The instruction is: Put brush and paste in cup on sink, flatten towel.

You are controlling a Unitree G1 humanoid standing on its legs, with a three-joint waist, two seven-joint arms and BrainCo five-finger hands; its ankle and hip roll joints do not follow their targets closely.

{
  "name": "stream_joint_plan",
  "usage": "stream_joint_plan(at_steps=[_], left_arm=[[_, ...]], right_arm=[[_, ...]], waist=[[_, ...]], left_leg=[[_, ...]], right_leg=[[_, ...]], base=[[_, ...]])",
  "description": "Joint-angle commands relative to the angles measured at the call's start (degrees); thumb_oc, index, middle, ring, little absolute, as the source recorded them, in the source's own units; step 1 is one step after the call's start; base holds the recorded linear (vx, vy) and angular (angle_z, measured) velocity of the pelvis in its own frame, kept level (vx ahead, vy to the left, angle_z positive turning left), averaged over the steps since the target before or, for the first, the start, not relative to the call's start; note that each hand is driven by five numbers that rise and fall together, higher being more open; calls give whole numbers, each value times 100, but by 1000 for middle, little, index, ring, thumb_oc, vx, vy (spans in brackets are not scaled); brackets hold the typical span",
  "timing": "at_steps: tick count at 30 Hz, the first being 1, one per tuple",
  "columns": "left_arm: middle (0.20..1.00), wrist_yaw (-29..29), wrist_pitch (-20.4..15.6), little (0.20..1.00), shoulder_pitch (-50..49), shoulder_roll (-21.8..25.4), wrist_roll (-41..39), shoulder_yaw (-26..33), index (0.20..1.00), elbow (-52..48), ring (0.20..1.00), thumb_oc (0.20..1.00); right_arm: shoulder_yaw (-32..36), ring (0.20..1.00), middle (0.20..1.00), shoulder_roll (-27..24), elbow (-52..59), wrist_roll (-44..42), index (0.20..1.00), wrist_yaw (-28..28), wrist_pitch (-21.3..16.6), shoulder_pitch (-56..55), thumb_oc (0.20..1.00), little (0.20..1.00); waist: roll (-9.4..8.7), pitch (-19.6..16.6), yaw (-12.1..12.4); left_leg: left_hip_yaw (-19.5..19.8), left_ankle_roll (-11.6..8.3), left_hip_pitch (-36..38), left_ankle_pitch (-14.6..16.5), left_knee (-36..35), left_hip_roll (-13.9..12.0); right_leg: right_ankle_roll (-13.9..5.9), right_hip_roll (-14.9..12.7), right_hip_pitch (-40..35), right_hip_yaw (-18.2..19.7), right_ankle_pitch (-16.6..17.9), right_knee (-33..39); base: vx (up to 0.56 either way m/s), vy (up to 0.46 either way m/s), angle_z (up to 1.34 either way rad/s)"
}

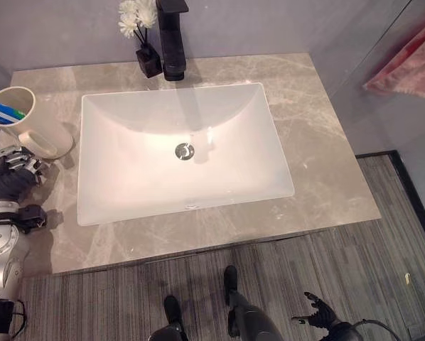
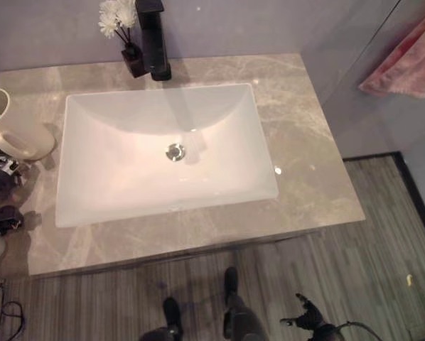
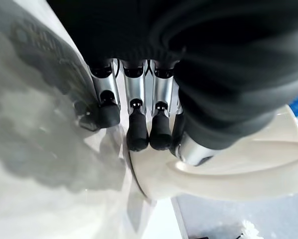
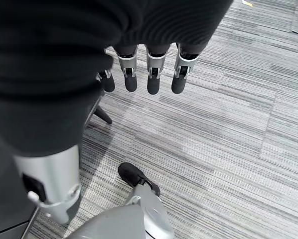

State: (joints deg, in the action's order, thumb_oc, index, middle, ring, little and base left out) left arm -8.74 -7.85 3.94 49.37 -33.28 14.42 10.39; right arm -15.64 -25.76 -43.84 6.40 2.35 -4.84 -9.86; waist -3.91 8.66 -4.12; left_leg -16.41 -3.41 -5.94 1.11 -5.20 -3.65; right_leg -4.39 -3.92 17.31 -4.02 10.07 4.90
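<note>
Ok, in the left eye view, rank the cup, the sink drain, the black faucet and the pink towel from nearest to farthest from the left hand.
1. Cup: just behind the left hand, at the counter's left edge.
2. Sink drain: mid-basin, to the hand's right.
3. Black faucet: at the back of the counter, behind the basin.
4. Pink towel: hanging at far upper right, beyond the counter.
</note>
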Motion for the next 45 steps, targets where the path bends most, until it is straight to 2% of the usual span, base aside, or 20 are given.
stream_joint_plan(at_steps=[1, 11, 23, 34, 45], left_arm=[[200, -180, -291, 200, 195, 200, 84, -140, 200, 127, 200, 200], [200, 13, -235, 200, -442, -169, 186, 53, 200, -415, 200, 200], [200, 199, -267, 200, -891, -359, 109, 123, 200, -763, 200, 200], [200, 280, -213, 200, -660, -255, 106, -118, 200, -421, 200, 200], [200, 150, -191, 200, -383, -318, 165, -195, 200, 48, 200, 200]], right_arm=[[-123, 1000, 1000, -267, -72, -80, 1000, 63, -68, 258, 1000, 1000], [-133, 1000, 1000, -218, -180, 21, 1000, 20, -47, 210, 1000, 1000], [-126, 1000, 1000, -232, -195, 83, 1000, 0, -74, 162, 1000, 1000], [-163, 1000, 1000, -285, -162, 114, 1000, -25, -68, 84, 1000, 1000], [-131, 1000, 1000, -327, -136, 98, 1000, -67, -54, -46, 1000, 1000]], waist=[[163, 136, -41], [137, 14, 39], [188, -84, 89], [271, -99, 16], [261, -186, -76]], left_leg=[[371, 219, 185, 180, 138, 87], [356, 214, 381, 192, 85, 90], [402, 186, 494, 171, 20, 89], [390, 159, 443, 130, 20, 92], [260, 130, 535, 176, 20, 50]], right_leg=[[-424, -70, -837, 298, -684, -142], [-398, -41, -973, 305, -705, -119], [-380, -34, -1101, 220, -694, -46], [-363, -21, -1036, 209, -658, -28], [-373, 20, -1046, 328, -677, -10]], base=[[-14, -10, -3], [1, -1, 0], [0, 0, 0], [0, 0, 0], [22, -4, -6]])
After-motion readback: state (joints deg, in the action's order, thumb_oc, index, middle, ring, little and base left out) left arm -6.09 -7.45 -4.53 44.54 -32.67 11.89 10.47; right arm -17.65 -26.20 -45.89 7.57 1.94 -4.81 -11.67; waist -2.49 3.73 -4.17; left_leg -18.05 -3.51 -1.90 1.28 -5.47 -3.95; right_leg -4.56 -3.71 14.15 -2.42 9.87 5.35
